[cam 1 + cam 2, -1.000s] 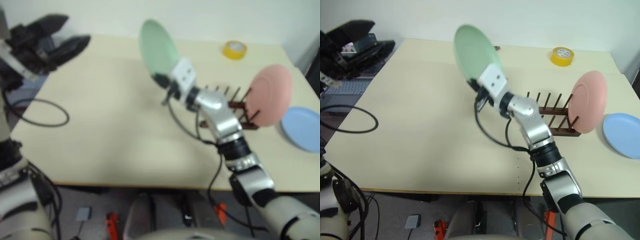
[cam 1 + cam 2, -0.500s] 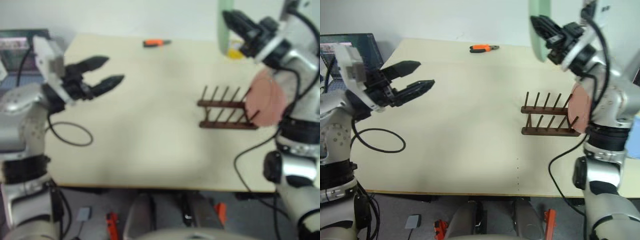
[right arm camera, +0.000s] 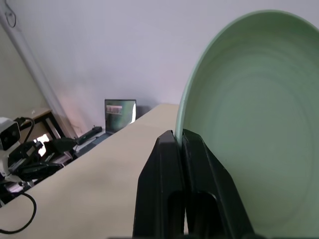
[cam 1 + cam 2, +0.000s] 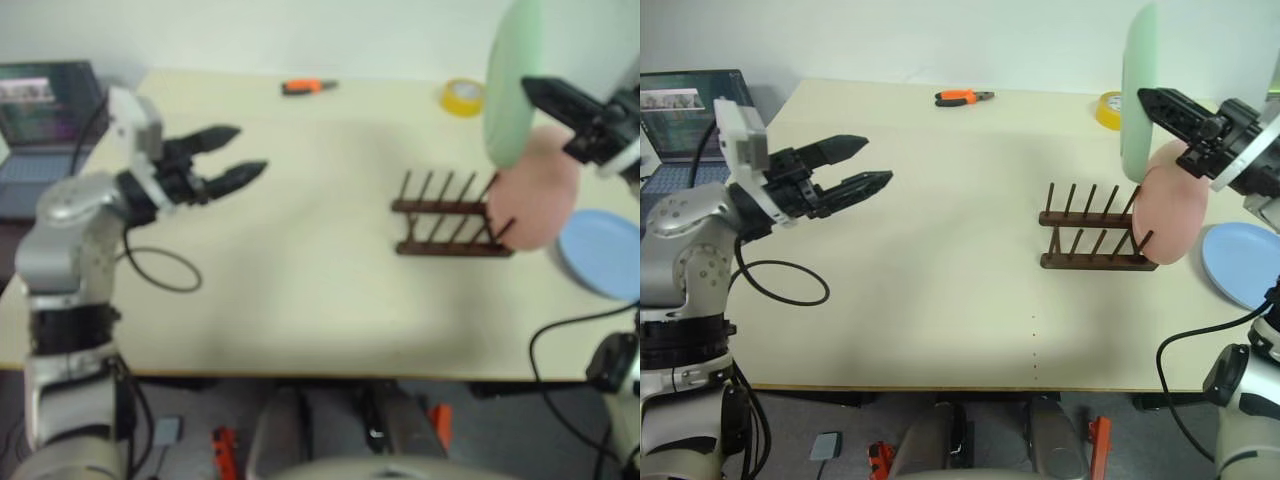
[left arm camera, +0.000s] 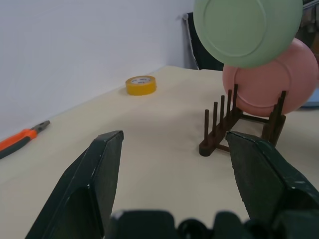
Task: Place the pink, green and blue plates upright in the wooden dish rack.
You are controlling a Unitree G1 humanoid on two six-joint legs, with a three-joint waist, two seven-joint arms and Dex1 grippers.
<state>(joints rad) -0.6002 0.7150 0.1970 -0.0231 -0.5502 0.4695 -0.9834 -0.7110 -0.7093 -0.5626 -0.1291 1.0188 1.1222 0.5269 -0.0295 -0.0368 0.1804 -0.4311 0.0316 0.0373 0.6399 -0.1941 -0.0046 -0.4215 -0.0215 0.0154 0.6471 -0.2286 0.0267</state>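
Plates at the brown wooden rack (image 4: 1095, 238)

Pink plate (image 4: 1170, 212) upright in rack's right end; green plate (image 4: 1138, 95) on edge above it; blue plate (image 4: 1243, 264) flat beside rack.

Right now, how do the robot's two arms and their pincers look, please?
Both arms are built of silver-grey metal segments with black bands at the joints. A loose black cable runs along each arm. The left pincer and the right pincer each have two long, tapered black fingers. A white box sits behind the left pincer on its wrist.
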